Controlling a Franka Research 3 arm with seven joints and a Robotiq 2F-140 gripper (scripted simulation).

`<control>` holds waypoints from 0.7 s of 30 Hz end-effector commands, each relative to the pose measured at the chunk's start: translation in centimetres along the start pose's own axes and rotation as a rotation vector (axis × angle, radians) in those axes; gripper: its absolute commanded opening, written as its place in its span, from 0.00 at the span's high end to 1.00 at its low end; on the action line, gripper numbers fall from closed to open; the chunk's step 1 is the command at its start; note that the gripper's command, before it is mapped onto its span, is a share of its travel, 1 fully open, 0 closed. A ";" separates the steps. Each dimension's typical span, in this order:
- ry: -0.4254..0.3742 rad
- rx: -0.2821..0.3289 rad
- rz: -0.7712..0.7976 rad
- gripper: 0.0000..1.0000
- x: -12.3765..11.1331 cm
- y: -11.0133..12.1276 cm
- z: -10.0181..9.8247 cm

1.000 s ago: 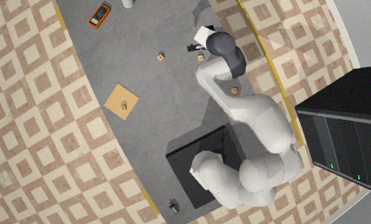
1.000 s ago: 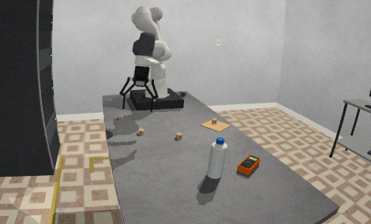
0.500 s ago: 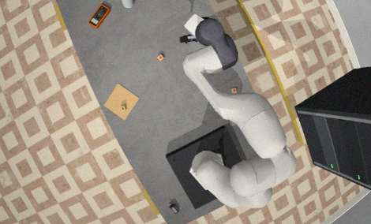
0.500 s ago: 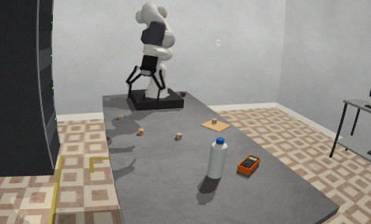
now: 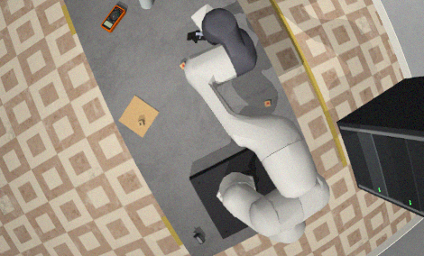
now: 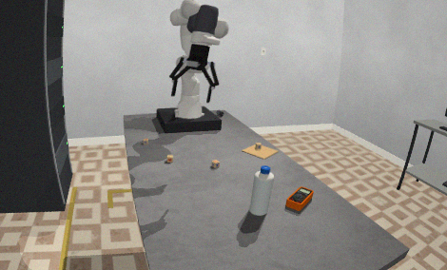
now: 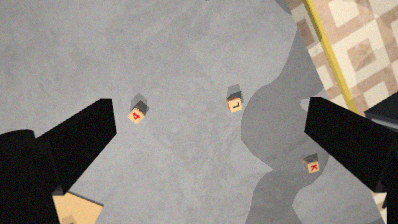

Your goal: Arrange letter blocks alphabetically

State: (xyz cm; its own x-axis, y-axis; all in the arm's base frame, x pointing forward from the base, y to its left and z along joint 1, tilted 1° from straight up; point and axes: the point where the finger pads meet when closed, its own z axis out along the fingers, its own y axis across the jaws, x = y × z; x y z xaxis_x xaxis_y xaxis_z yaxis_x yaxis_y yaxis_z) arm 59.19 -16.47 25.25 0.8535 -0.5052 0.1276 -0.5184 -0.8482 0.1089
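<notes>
My gripper (image 6: 193, 85) is open and empty, high above the grey table well out from the robot base. In the wrist view its dark fingers frame the table (image 7: 209, 117). Three small wooden blocks lie below it on the bare table. One has a red 4 on top (image 7: 136, 116) (image 6: 215, 163) (image 5: 182, 66). One has a dark L on top (image 7: 234, 104) (image 6: 169, 159). One has a red letter that looks like a K (image 7: 312, 166) (image 6: 145, 141) (image 5: 267, 103). A fourth block (image 6: 258, 145) (image 5: 141, 122) sits on the tan mat (image 6: 260, 151) (image 5: 138, 115); its top cannot be read.
A white bottle with a blue cap (image 6: 262, 190) and an orange multimeter (image 6: 300, 198) (image 5: 114, 17) stand on the table's far half. The black robot base plate (image 6: 188, 119) is at the near end. A black cabinet (image 6: 22, 105) stands beside the table.
</notes>
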 end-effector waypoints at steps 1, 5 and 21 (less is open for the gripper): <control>-0.069 -0.015 0.120 0.00 -2.1 -1.1 -2.3; -0.081 0.006 0.163 0.00 -3.3 -3.6 -6.4; -0.084 0.107 0.162 0.00 -5.3 -2.6 -13.4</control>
State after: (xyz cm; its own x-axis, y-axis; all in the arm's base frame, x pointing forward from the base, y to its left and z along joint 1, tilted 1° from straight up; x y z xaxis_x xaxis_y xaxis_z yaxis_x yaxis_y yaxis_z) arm 56.61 -5.55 39.27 0.7306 -0.6789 0.0730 -0.6811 -0.7321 0.0079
